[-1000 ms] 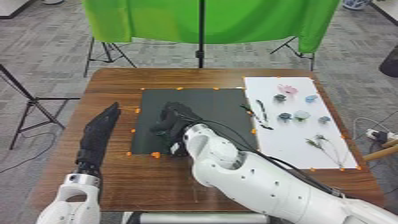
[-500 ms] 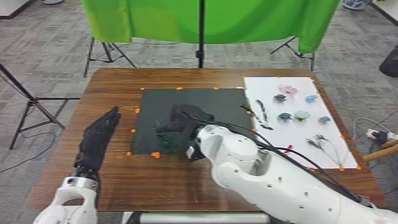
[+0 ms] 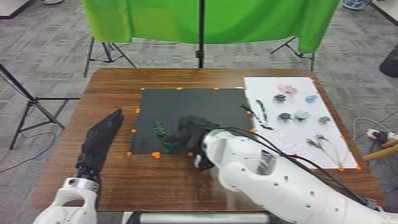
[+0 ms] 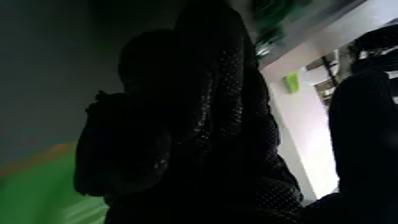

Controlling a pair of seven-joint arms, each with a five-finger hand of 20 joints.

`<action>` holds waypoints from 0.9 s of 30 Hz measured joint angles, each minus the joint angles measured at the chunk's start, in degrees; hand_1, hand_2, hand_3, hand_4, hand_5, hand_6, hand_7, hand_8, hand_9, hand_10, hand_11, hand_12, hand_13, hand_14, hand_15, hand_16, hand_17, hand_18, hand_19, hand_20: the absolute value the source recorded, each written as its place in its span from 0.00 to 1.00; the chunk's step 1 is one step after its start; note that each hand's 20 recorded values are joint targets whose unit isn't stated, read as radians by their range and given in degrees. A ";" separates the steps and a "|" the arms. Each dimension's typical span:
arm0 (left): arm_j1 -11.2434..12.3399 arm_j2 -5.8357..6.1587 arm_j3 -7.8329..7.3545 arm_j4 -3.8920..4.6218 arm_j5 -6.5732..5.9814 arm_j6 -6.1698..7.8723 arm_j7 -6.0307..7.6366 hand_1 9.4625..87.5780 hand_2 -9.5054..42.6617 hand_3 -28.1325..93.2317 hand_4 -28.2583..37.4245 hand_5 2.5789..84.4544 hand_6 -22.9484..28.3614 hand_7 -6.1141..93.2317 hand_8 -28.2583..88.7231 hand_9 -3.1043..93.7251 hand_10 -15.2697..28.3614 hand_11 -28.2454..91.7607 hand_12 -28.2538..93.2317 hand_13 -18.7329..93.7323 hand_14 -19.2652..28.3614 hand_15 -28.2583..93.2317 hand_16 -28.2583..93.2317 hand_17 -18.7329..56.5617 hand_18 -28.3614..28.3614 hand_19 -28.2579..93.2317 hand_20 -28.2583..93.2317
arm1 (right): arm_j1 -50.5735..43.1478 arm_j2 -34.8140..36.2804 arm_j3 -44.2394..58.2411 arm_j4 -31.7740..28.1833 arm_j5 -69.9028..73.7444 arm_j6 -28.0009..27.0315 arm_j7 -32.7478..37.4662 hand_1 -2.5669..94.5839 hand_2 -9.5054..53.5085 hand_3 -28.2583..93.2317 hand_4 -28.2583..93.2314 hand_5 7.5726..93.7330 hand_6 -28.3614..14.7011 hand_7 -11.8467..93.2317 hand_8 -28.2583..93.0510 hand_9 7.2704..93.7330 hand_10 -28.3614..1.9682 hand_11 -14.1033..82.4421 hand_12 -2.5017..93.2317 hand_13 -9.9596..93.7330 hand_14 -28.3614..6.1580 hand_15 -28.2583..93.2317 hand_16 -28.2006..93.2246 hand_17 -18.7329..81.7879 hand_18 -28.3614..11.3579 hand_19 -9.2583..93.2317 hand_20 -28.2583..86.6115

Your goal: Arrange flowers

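R hand [image 4: 222, 107] fingers: curled closed, thumb standing apart, nothing gripped AFAICT; contact w/ the sprig can't be confirmed. Green sprig [image 3: 161, 129] lies on the black mat [image 3: 200, 97], lower L part in head view, just beside the hand; its lower end is partly hidden by the glove.

Handling (my guess): v. light, thin bendy stem, soft leaves that could snag on glove fabric or get crushed. Best hold = bare stem nr the base, light pinch, thumb opp. fingers; avoid squeezing foliage. Might slide on the mat if brushed, so lift the hand clear before any sideways move.

R hand pose: low over the mat, knuckles up; R arm [image 3: 258, 172] comes in from bottom R, angled fwd & inward, cables along its outer side. L hand [image 3: 100, 135]: straight fingers, empty, pointing fwd beside the mat's L edge, above the brown table [image 3: 142, 185].

Other pcs on the white sheet [image 3: 275, 150]: pink flower [image 3: 287, 89] nr far end, blue flower [image 3: 311, 98] close by, pale flower [image 3: 301, 115] mid-sheet, thin-stemmed sprigs [image 3: 322, 144] nearer the robot. Arrangement looks early-stage; next prob. = a flower fetched from the sheet to go w/ the green.
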 measured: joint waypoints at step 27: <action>0.31 -1.26 -0.44 -0.14 0.13 -0.67 -0.69 0.18 0.13 0.76 0.08 0.42 0.54 0.08 0.21 0.37 0.59 0.27 0.35 0.36 0.67 0.27 0.26 0.26 0.67 0.24 0.36 | -7.93 0.70 9.62 -8.39 8.74 3.05 -3.17 0.32 0.13 0.73 0.14 0.77 0.55 0.32 0.21 0.85 0.42 0.49 0.32 0.96 0.64 0.64 0.49 0.83 0.45 1.00 0.55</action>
